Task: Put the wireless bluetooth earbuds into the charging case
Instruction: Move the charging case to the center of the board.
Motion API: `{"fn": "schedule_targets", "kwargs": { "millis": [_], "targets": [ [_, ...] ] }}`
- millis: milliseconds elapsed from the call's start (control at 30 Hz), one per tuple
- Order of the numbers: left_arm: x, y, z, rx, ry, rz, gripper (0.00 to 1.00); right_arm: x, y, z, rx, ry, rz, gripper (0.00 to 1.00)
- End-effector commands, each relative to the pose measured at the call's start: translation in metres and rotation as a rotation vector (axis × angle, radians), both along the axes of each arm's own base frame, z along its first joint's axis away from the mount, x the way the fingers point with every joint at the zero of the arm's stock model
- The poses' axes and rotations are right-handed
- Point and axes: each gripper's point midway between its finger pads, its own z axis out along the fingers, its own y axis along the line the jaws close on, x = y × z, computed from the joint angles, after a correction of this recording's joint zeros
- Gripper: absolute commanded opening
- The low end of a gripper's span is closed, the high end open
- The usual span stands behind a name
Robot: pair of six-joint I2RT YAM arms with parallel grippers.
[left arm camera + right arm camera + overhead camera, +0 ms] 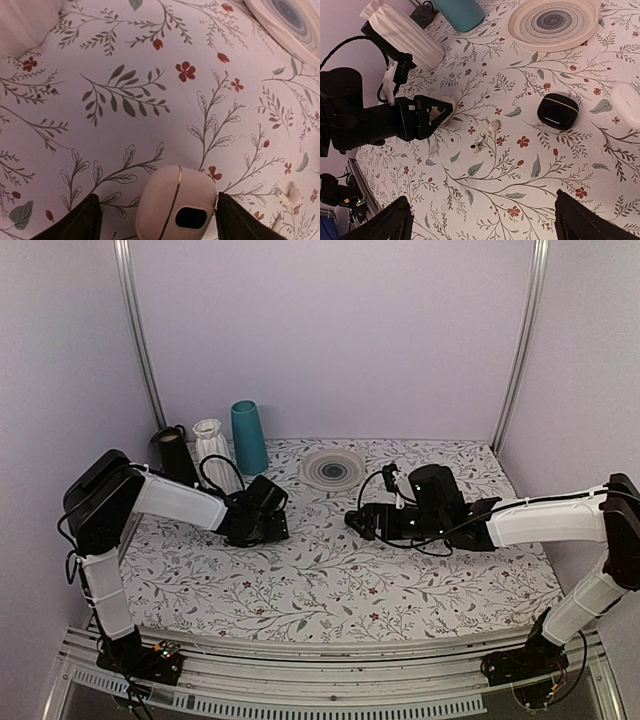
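Note:
The cream-white charging case [175, 206] lies closed on the flowered tablecloth, with a gold seam and a dark oval window. My left gripper [162, 222] is open with its fingers on either side of the case: the right finger touches its side and the left finger stands apart. The right wrist view shows the case [446, 106] between that gripper's fingers. Two white earbuds [492, 125] [475, 147] lie loose on the cloth just beside it. My right gripper [487, 225] is open and empty, above the cloth some way from the earbuds. In the top view the left gripper [275, 525] and right gripper [358, 522] face each other.
A black earbud case [557, 111] and a white case-like object [627, 102] lie right of the earbuds. A swirl-patterned plate [332, 468] sits at the back. A teal vase [248, 437], a ribbed white vase [210, 445] and a black vase [172, 452] stand back left.

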Motion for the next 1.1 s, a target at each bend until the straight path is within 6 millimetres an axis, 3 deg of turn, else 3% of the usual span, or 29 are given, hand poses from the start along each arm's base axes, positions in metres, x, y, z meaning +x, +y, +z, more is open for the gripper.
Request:
{"fn": "schedule_targets", "kwargs": {
  "millis": [0, 533, 700, 1067],
  "targets": [
    [-0.006, 0.018, -0.011, 0.024, 0.028, 0.078, 0.81, -0.004, -0.002, 0.013, 0.020, -0.045, 0.011, 0.99],
    [-0.046, 0.056, -0.009, 0.000, 0.056, 0.069, 0.83, -0.007, 0.001, 0.010, 0.046, -0.027, 0.022, 0.99],
    [-0.045, 0.070, -0.002, -0.014, 0.042, 0.123, 0.83, -0.006, 0.003, 0.010, 0.045, -0.028, 0.027, 0.99],
    [-0.011, 0.039, 0.014, -0.030, 0.005, 0.071, 0.82, -0.006, -0.003, 0.014, 0.027, -0.049, 0.017, 0.99]
  ]
}}
